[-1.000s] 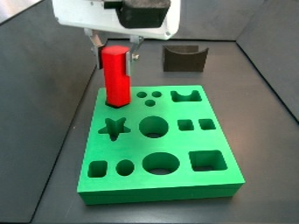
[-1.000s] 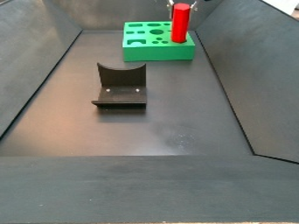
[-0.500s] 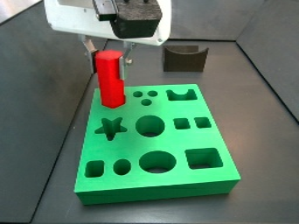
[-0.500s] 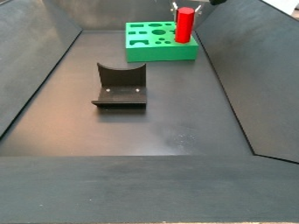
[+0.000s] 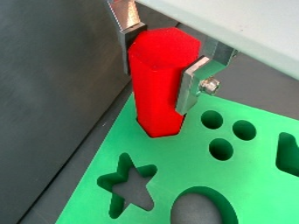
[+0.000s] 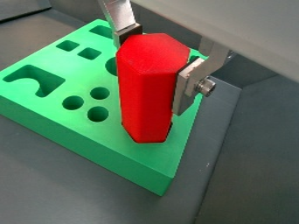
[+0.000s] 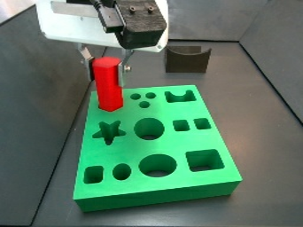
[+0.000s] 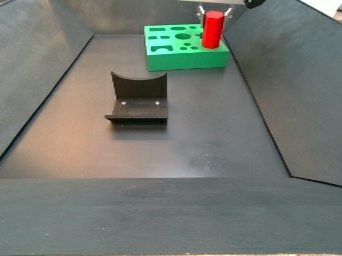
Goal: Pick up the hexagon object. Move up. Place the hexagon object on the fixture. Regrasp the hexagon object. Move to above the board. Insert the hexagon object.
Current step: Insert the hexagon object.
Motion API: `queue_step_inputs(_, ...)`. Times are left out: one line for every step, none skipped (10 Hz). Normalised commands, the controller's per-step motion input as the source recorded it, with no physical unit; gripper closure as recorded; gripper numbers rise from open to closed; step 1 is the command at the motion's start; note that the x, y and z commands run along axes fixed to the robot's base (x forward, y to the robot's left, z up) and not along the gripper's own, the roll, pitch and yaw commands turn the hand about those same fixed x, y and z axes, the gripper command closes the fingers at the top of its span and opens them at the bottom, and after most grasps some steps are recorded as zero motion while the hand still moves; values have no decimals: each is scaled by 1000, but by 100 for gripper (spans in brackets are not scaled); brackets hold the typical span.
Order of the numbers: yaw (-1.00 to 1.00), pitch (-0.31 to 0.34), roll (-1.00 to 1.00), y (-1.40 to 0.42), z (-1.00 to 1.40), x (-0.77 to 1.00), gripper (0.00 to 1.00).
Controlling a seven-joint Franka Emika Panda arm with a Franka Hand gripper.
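Step in hand: the insertion is judged to be under way; the hexagon object [image 5: 160,80] is held upright with its lower end entering a hole at a corner of the board [image 5: 140,210].
Gripper: the gripper [image 5: 163,63] is seen directly above that corner; in a side view it hangs at about 12 o'clock from the block [image 7: 108,83].
Fingers: the silver plates are closed narrowly on the red block's upper part, one flat face pressed by each pad [image 6: 187,84]; nothing else is held between them.
Hexagon object: it stands vertical over the board corner nearest the dark floor [image 5: 47,79]; in a wrist view its base [image 6: 145,131] is seen at the slab's edge, and how deep it sits cannot be told.
Board: the star cut-out [image 5: 126,182] lies just beside the block, the round holes [image 5: 228,140] at about 3 o'clock of it.
Fixture: it stands apart from the board, at about 7 o'clock of it in a side view [image 8: 136,98], and is not needed now.
Doing it well: the prism's flats should be kept matched to the hole's sides, the block kept plumb, and the descent made slowly; release is best left until the block is seated.
Risk: a slight twist could jam a corner on the rim.
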Motion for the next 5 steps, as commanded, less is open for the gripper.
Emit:
queue_step_inputs(169, -17, 139, -140, -440, -3, 100)
queue_step_inputs(186, -16, 154, -149, -697, 0, 100)
queue_step_inputs(254, -20, 166, -137, -943, 34, 100)
queue_step_inputs(266, -36, 107, -169, -1000, 9, 100)
queue_step_inputs(249, -20, 77, -174, -1000, 26, 100)
